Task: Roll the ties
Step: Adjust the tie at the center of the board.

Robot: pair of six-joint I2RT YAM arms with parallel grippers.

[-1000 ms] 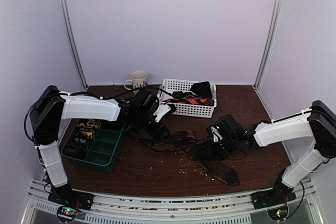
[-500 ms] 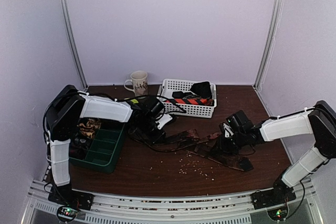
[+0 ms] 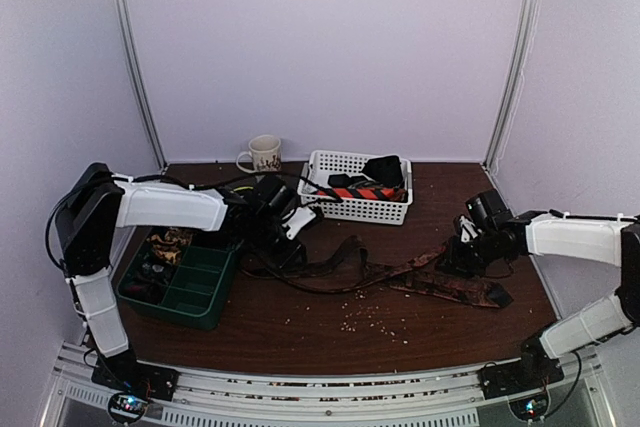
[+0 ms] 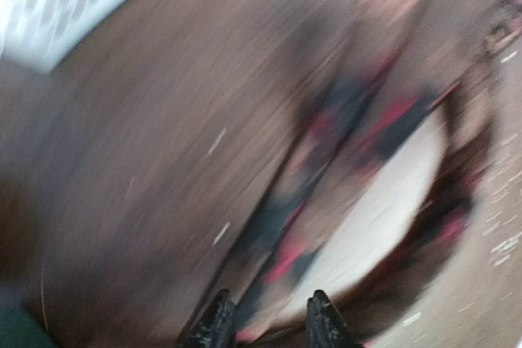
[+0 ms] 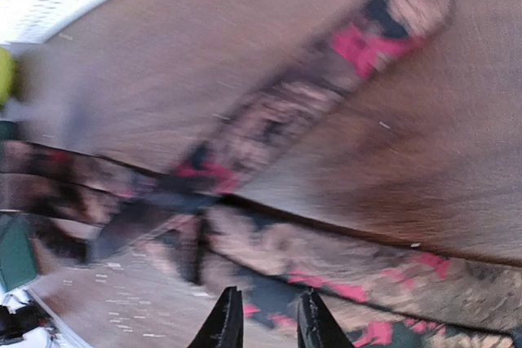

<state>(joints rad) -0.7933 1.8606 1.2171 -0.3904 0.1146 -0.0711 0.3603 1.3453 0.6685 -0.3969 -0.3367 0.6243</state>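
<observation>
Tension seems the aim: left hand [image 4: 269, 328] and right hand [image 5: 263, 319] each pinch narrowly on the long brown-and-red patterned fabric tie [image 5: 277, 120], stretched between them along the dark wooden tabletop [image 3: 300, 332], ready for rolling.

I see the patterned tie [image 3: 400, 272] as mottled brown and tan, with black patches and pink-red splashes. The striped tie [image 3: 368, 192] has orange-red and dark bands. The basket [image 3: 350, 211] is white lattice, the tray [image 3: 195, 297] dark green, and the mug [image 3: 264, 154] cream with a dark print. The table [image 3: 300, 332] is deep reddish brown, flecked with pale specks [image 3: 365, 317]. The left arm [image 3: 170, 205] and right arm [image 3: 575, 239] are white with black joints.
</observation>
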